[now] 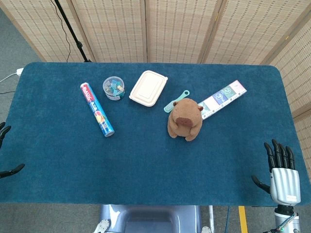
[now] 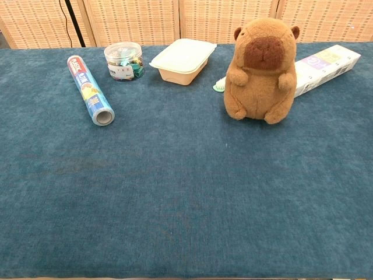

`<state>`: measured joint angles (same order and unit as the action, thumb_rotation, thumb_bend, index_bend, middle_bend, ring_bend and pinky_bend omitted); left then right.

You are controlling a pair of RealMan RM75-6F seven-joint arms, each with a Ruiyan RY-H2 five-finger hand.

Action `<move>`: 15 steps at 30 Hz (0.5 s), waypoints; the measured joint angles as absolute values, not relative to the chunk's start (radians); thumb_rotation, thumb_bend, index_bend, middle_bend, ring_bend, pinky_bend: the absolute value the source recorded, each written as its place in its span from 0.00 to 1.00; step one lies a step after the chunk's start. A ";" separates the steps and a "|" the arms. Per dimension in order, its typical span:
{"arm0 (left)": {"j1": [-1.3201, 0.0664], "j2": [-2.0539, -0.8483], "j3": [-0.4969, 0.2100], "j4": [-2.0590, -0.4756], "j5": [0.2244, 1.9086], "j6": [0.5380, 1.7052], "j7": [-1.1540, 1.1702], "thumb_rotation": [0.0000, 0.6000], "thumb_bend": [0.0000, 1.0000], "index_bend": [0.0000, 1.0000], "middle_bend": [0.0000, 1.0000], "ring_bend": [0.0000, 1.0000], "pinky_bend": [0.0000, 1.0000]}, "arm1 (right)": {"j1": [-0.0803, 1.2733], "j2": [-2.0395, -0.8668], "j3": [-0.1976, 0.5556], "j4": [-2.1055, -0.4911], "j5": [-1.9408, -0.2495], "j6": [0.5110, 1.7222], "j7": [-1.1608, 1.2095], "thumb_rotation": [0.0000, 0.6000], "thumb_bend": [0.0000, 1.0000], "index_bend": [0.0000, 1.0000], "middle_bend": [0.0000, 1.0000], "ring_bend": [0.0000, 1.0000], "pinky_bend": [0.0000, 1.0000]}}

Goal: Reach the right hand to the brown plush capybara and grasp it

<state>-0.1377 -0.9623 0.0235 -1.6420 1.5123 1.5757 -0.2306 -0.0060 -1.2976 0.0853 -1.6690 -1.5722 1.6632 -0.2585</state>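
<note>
The brown plush capybara (image 1: 185,119) sits upright on the blue table (image 1: 146,165), right of centre, facing the robot; the chest view shows the capybara (image 2: 261,70) at the upper right. My right hand (image 1: 280,171) hovers at the table's near right corner, fingers spread and pointing away, holding nothing, well apart from the toy. At the left frame edge only the fingertips of my left hand (image 1: 6,151) show, spread and empty. Neither hand appears in the chest view.
Behind the capybara lie a teal comb (image 1: 176,101) and a long white box (image 1: 222,98). A beige lidded container (image 1: 148,88), a clear jar of clips (image 1: 113,88) and a blue roll (image 1: 96,109) sit to the left. Woven screens stand behind.
</note>
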 measured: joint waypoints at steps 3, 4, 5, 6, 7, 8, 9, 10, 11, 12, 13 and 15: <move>-0.136 -0.959 0.019 -1.643 1.515 1.570 -0.239 1.00 0.00 0.00 0.00 0.00 0.00 | -0.001 -1.301 0.080 -1.673 -1.571 1.645 -0.259 1.00 0.00 0.00 0.00 0.00 0.00; -0.136 -0.958 0.018 -1.643 1.517 1.569 -0.242 1.00 0.00 0.00 0.00 0.00 0.00 | 0.002 -1.302 0.079 -1.676 -1.572 1.637 -0.258 1.00 0.00 0.00 0.00 0.00 0.00; -0.135 -0.957 0.016 -1.643 1.520 1.569 -0.247 1.00 0.00 0.00 0.00 0.00 0.00 | 0.008 -1.304 0.079 -1.680 -1.574 1.628 -0.254 1.00 0.00 0.00 0.00 0.00 0.00; -0.134 -0.956 0.015 -1.643 1.524 1.568 -0.250 1.00 0.00 0.00 0.00 0.00 0.00 | 0.018 -1.310 0.079 -1.683 -1.579 1.617 -0.249 1.00 0.00 0.00 0.00 0.00 0.00; -0.133 -0.956 0.015 -1.642 1.527 1.568 -0.251 1.00 0.00 0.00 0.00 0.00 0.00 | 0.027 -1.316 0.081 -1.685 -1.583 1.609 -0.245 1.00 0.00 0.00 0.00 0.00 0.00; -0.133 -0.955 0.015 -1.641 1.533 1.566 -0.251 1.00 0.00 0.00 0.00 0.00 0.00 | 0.037 -1.323 0.083 -1.686 -1.588 1.600 -0.242 1.00 0.00 0.00 0.00 0.00 0.00; -0.133 -0.955 0.015 -1.640 1.537 1.564 -0.251 1.00 0.00 0.00 0.00 0.00 0.00 | 0.049 -1.332 0.086 -1.687 -1.593 1.589 -0.238 1.00 0.00 0.01 0.00 0.00 0.00; -0.133 -0.955 0.015 -1.640 1.540 1.561 -0.251 1.00 0.00 0.00 0.00 0.00 0.00 | 0.058 -1.339 0.089 -1.687 -1.597 1.582 -0.235 1.00 0.00 0.01 0.00 0.00 0.00; -0.133 -0.954 0.015 -1.640 1.542 1.559 -0.250 1.00 0.00 0.00 0.00 0.00 0.00 | 0.067 -1.346 0.092 -1.687 -1.601 1.574 -0.233 1.00 0.00 0.02 0.00 0.00 0.00; -0.134 -0.954 0.015 -1.641 1.544 1.557 -0.249 1.00 0.00 0.00 0.00 0.00 0.00 | 0.078 -1.354 0.096 -1.686 -1.604 1.563 -0.231 1.00 0.00 0.03 0.00 0.00 0.00; -0.134 -0.954 0.015 -1.641 1.546 1.554 -0.247 1.00 0.00 0.00 0.00 0.00 0.00 | 0.086 -1.359 0.100 -1.685 -1.605 1.555 -0.229 1.00 0.00 0.04 0.00 0.00 0.00; -0.136 -0.954 0.013 -1.644 1.549 1.548 -0.245 1.00 0.00 0.00 0.00 0.00 0.00 | 0.111 -1.375 0.111 -1.684 -1.605 1.528 -0.228 1.00 0.00 0.08 0.00 0.00 0.00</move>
